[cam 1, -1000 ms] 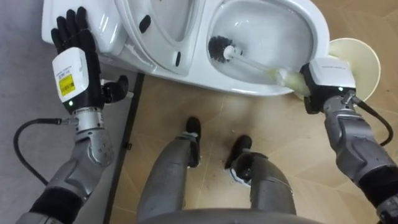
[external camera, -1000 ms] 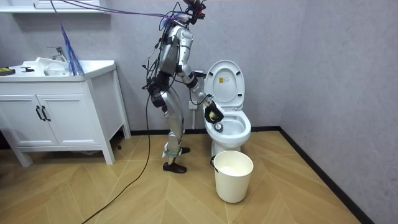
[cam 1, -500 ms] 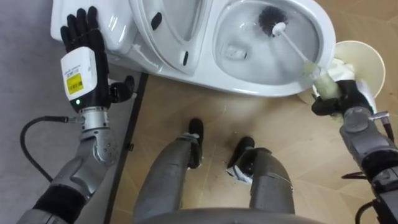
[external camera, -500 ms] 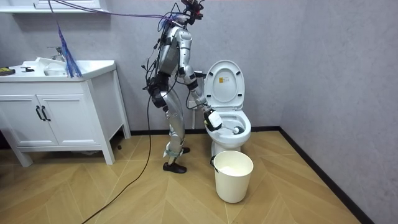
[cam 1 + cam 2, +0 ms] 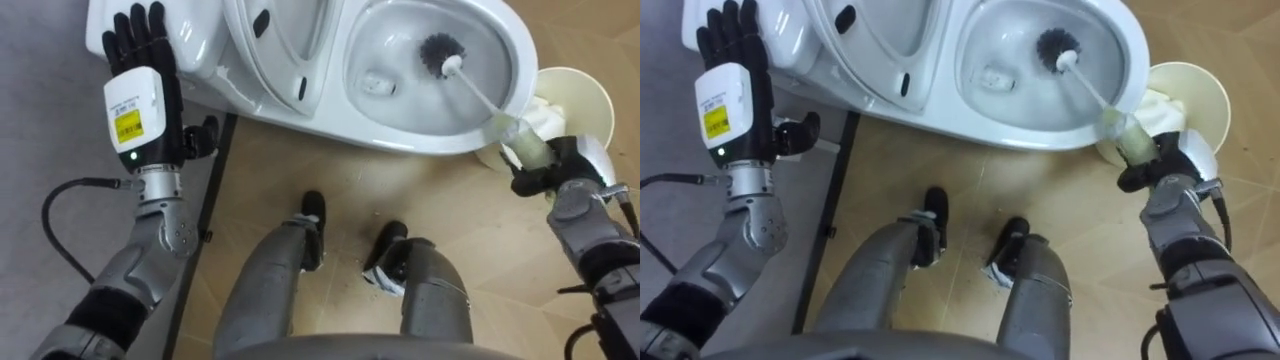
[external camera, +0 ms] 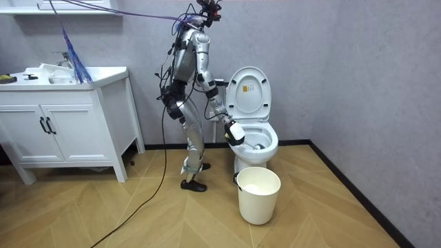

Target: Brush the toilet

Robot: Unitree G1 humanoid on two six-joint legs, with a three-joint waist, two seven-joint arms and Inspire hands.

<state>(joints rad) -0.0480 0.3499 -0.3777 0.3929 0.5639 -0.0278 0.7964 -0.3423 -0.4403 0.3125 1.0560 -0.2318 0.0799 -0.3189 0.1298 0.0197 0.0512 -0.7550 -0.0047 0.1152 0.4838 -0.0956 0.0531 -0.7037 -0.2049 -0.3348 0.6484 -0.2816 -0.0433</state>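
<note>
Visibly, right hand (image 5: pixel 562 166) tight round brush (image 5: pixel 437 53), handle end hidden; left hand (image 5: pixel 140 58) outstretched.

A plain grey matte wall (image 6: pixel 358 69) closes the room behind and on the room view's right, edged below by a dark baseboard (image 6: pixel 295 142). The light wooden herringbone floor (image 6: pixel 138 213) is evenly lit. At the room view's left stands a white two-door vanity cabinet (image 6: pixel 69 131) with dark handles (image 6: pixel 45 125) and a metal tap (image 6: pixel 67 59) on top. A cream round bucket (image 6: pixel 258 195) stands on the floor, well apart from it.

Toilet (image 5: pixel 425 140) and pale bucket (image 5: pixel 585 95) stand on wooden floor (image 5: pixel 500 235)
</note>
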